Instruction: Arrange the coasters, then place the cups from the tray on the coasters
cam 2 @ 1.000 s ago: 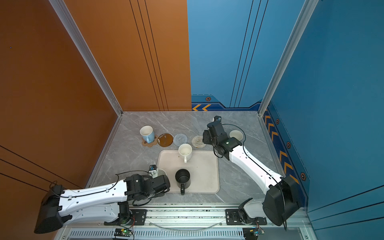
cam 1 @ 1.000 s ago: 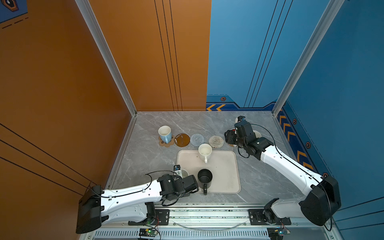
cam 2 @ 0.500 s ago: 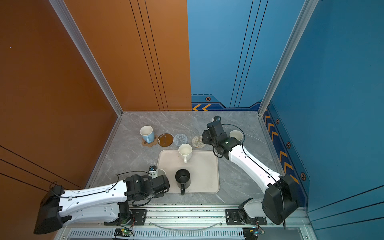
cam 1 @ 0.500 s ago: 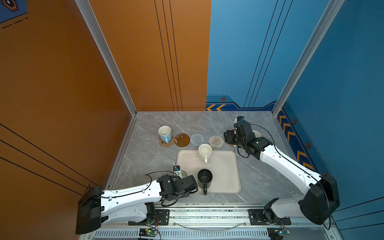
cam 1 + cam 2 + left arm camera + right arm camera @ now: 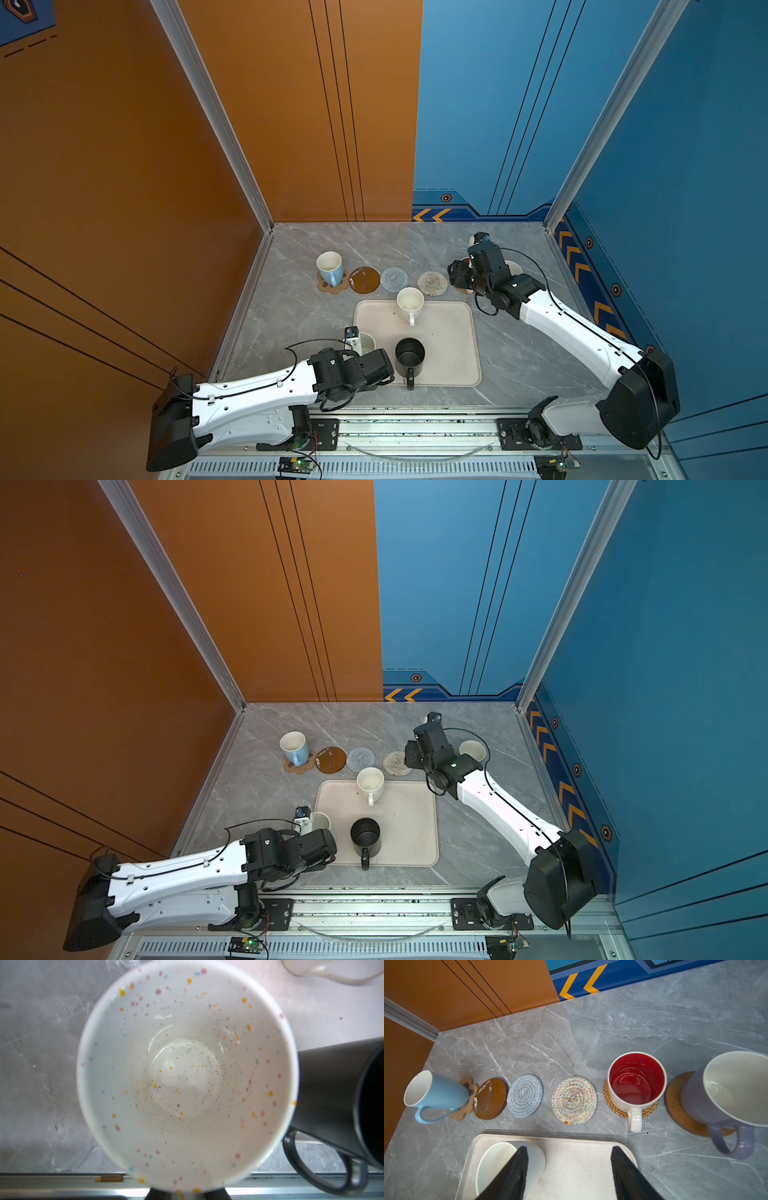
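Observation:
My left gripper [image 5: 187, 1193] is shut on the handle of the speckled white cup [image 5: 187, 1068], which sits at the left edge of the tray [image 5: 449, 340]. The black cup [image 5: 409, 357] and the cream-white cup [image 5: 410, 303] stand on the tray. Behind it, a light blue cup [image 5: 436, 1093] sits on the paw coaster [image 5: 464, 1111]. The brown disc [image 5: 491, 1098], grey-blue [image 5: 525, 1096] and woven white [image 5: 574, 1100] coasters are bare. A red-inside cup [image 5: 636, 1082] is on the rattan coaster, a lavender cup [image 5: 726, 1093] on a wooden disc. My right gripper [image 5: 569, 1167] hangs open over the tray's far edge.
Orange wall panels close the left side and blue ones the right, with the aluminium rail [image 5: 415, 424] along the near table edge. Bare grey marble table [image 5: 415, 245] lies behind the coaster row and to the right of the tray.
The left jaws have closed on the speckled cup's handle. The right arm has stayed almost where it was.

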You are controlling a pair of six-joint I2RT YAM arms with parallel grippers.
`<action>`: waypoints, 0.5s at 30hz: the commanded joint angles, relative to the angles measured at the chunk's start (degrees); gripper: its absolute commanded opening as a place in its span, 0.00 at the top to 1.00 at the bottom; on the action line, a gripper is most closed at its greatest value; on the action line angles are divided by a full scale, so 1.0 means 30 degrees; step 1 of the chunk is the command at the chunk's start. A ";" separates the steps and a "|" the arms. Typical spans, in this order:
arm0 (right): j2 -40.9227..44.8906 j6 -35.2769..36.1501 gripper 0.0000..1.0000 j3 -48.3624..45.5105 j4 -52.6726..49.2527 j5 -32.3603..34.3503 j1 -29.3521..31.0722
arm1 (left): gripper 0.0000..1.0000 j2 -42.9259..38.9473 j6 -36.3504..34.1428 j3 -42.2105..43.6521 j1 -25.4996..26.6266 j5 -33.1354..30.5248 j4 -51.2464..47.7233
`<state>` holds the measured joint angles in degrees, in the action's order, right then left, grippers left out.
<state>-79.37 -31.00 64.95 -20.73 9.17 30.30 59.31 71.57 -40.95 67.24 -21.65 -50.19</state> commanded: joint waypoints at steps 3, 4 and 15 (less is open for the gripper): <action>0.0002 -0.0251 0.38 -0.0317 0.0257 0.0014 -0.0199 | 1.00 0.0030 -0.1086 -0.1299 0.0027 -0.2033 -0.0002; -0.0003 -0.0243 0.38 -0.0319 0.0260 0.0017 -0.0199 | 1.00 0.0087 -0.1099 -0.1347 0.0020 -0.2160 -0.0017; -0.0046 -0.0241 0.38 -0.0298 0.0199 0.0000 -0.0258 | 1.00 0.0755 -0.3583 -0.2728 -0.1713 -0.4142 0.0082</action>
<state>-79.37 -31.00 64.75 -20.73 9.17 29.93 61.60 65.04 -45.36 63.66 -27.49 -50.74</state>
